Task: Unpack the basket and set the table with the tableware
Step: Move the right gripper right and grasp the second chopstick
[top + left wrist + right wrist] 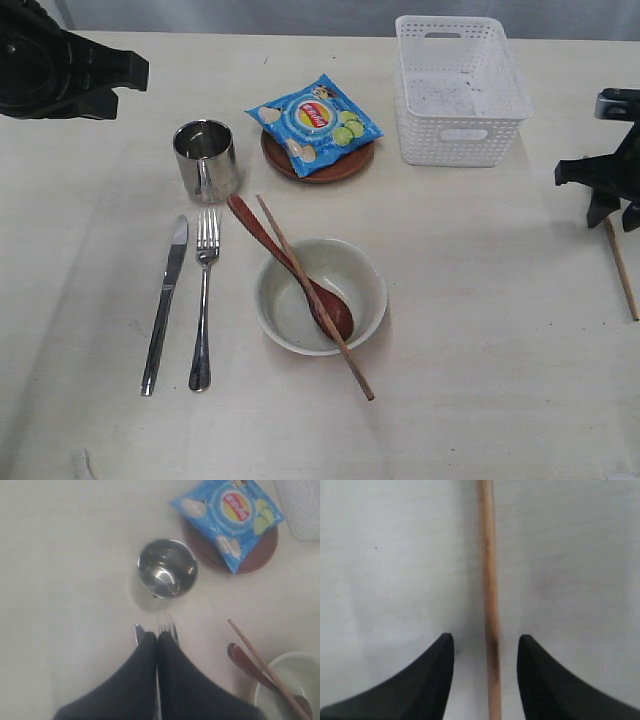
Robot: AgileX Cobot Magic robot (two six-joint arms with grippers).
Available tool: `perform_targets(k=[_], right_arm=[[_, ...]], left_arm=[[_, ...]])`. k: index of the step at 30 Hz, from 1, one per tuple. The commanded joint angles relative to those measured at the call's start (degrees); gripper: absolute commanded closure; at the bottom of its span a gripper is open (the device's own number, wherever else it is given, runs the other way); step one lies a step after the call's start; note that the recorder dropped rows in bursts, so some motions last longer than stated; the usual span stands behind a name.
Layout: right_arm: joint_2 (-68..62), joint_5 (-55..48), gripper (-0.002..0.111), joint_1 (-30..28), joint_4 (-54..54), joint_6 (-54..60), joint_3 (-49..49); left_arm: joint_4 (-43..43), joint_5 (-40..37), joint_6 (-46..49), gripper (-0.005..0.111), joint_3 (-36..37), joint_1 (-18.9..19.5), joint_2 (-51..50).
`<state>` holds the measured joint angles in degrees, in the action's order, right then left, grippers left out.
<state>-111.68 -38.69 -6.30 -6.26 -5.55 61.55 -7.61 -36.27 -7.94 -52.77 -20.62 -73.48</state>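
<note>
Chopstick [489, 580] at the frame's right edge, flat on the counter [480, 300] between the spread right end effector [485, 636]: keep it centred, squeeze slowly, lift level toward the bowl [375, 285].

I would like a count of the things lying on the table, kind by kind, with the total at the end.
Knife: 1
Fork: 1
Cup: 1
Bowl: 1
Plate: 1
Spoon: 1
Chopsticks: 2
Chip bag: 1
Basket: 1
Total: 10
</note>
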Motion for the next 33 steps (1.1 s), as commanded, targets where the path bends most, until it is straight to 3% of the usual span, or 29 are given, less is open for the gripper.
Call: perform_targets(k=[1, 8, 10, 13, 25, 29, 33], right_arm=[[-1.3, 1.2, 0.069, -0.4, -1.4, 0.7, 0.4], [-3.7, 1.2, 0.073, -1.5, -1.5, 1.0, 0.4], [-3.8, 1.2, 0.083, -1.5, -1.1, 1.8, 0.4], [-3.9, 0.8, 0.109, -1.5, 0.2, 4.5, 0.4], [2.6, -0.4, 0.109, 0.4, 6.3, 4.9, 0.4], [8.8, -0.2, 0.109, 4.2, 9.0, 4.9, 0.4], [15.2, -0.3, 0.109, 11.6, 9.4, 4.9, 0.4]], left_arm=[[-0.1, 0.1, 0.2, 0.107, 0.4, -0.3, 0.1], [-0.1, 0.1, 0.2, 0.107, 0.4, -0.3, 0.1], [-0.1, 0.1, 0.2, 0.107, 0.4, -0.3, 0.1], [-0.1, 0.1, 0.2, 0.107, 0.4, -0.3, 0.1], [-0.1, 0.2, 0.2, 0.107, 0.4, -0.3, 0.1], [-0.1, 0.2, 0.2, 0.107, 0.4, -0.3, 0.1], [-0.1, 0.1, 0.2, 0.107, 0.4, -0.3, 0.1]])
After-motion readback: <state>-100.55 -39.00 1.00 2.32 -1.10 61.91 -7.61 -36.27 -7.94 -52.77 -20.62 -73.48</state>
